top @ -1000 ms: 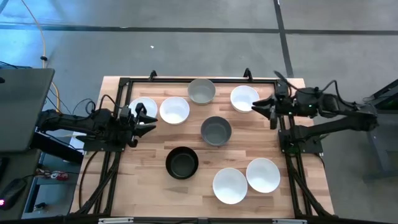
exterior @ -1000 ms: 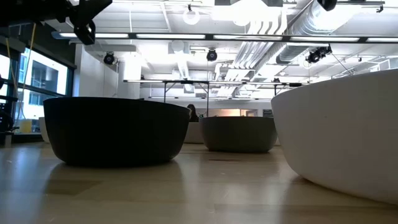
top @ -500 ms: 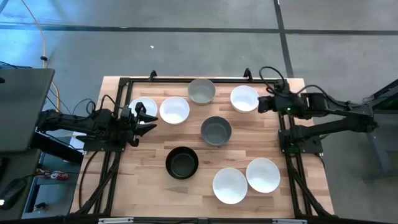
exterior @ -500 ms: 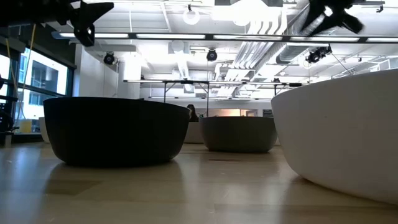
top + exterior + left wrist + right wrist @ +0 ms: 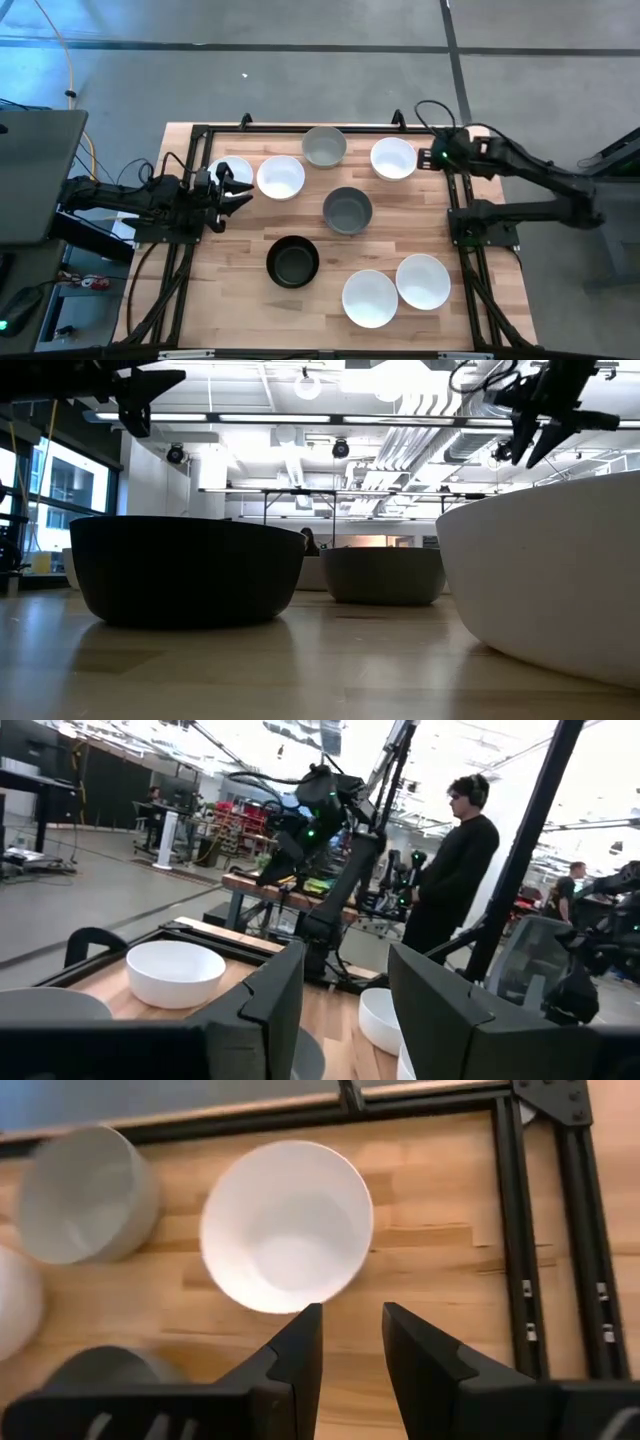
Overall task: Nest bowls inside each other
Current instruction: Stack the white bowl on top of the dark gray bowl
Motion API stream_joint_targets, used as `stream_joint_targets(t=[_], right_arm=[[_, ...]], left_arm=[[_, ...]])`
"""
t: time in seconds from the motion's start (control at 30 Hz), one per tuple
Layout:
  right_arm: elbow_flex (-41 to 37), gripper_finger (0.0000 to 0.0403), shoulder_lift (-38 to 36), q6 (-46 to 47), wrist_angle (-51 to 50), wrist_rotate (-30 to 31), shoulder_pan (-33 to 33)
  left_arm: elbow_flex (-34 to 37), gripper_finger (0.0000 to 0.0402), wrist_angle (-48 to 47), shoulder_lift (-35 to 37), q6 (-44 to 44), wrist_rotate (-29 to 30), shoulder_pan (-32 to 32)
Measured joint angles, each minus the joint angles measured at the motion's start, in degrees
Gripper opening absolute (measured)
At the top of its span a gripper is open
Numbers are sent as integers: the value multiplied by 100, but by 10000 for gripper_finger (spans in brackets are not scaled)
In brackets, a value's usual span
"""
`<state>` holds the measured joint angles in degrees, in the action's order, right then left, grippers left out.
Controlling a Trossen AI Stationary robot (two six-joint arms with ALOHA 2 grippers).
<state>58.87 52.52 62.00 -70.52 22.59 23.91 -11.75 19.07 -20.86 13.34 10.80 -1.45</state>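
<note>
Bowls all separate on the wooden tabletop (image 5: 240,300), none nested yet, whole job left. Right pincer (image 5: 350,1330), narrowly parted and empty, poised just beside round smooth white bowl (image 5: 286,1226). Left pincer (image 5: 238,189), partly open, empty, over another white bowl (image 5: 216,172)

**Bright overhead light, soft edges up close**

We see even, bright light on the surface (image 5: 330,300) from above, with only faint shadows beside the bowls. In the low view, ceiling lamps (image 5: 400,400) blow out to white glare, and the nearest white bowl (image 5: 545,590) sits out of focus. In the right wrist view, we find the fingers (image 5: 300,1370) sharp.
</note>
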Motion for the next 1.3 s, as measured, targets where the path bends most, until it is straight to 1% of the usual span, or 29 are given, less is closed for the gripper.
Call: stream_joint_targets(t=[0.2, 0.33, 0.57, 0.77, 0.93, 1.13, 1.3], right_arm=[[0, 97, 606, -802, 20, -1041, 989], [0, 97, 1028, -1354, 253, -1260, 1512], [0, 97, 1776, -2028, 650, -1704, 2203], [0, 97, 2415, -2463, 999, -1889, 2525], [0, 97, 2892, -2518, 1254, -1963, 2690], [0, 97, 3396, -2662, 1350, -1979, 2797], [0, 97, 3667, -2798, 1496, -1969, 2818]], left_arm=[[0, 136, 0, 0, 101, 12, 0], [0, 136, -2, -56, 156, -10, 0], [0, 136, 0, -154, 325, -27, -2], [0, 136, 3, -234, 450, -29, 0], [0, 136, 2, -279, 451, -29, 0], [0, 136, 2, -289, 451, -25, -2], [0, 136, 2, -289, 452, -23, -2]])
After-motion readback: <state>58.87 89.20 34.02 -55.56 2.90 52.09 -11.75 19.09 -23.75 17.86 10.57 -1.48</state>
